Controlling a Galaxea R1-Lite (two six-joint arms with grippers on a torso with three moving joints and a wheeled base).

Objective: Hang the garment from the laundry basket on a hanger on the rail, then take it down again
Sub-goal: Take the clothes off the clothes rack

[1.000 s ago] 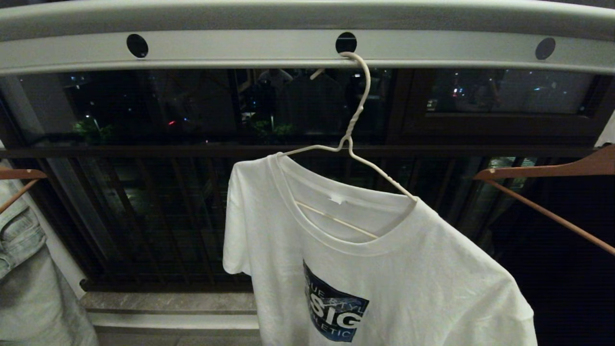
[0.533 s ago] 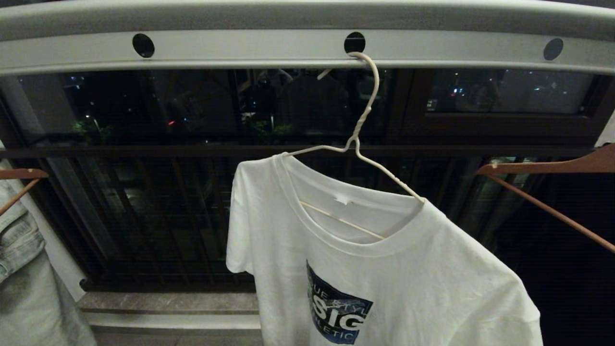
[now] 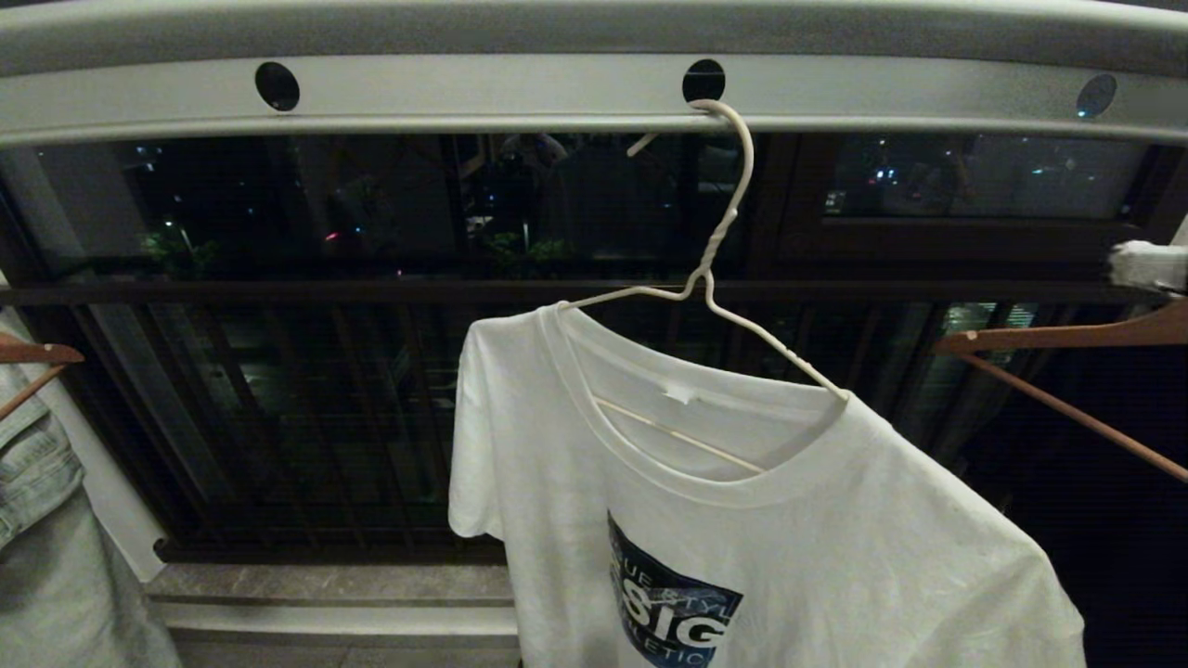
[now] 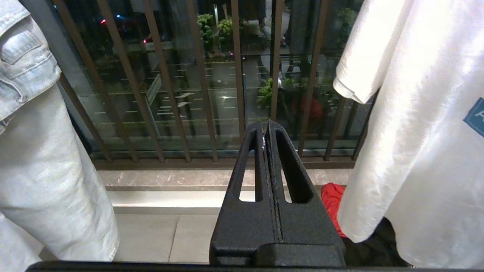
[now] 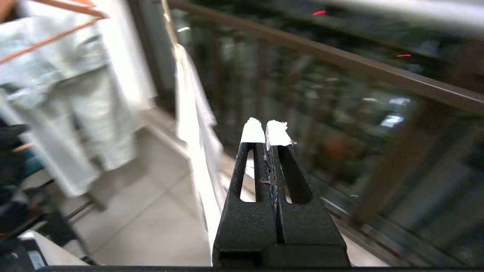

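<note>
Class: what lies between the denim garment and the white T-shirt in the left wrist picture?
Only the shut left hand; behind it, balcony bars, in the left wrist view.

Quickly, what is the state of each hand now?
Left hand: closed, holding nothing.
Right hand: closed, holding nothing.

T-shirt on wire hanger hooked to rail; denim garment hangs left, wooden hanger right, balcony bars behind.
</note>
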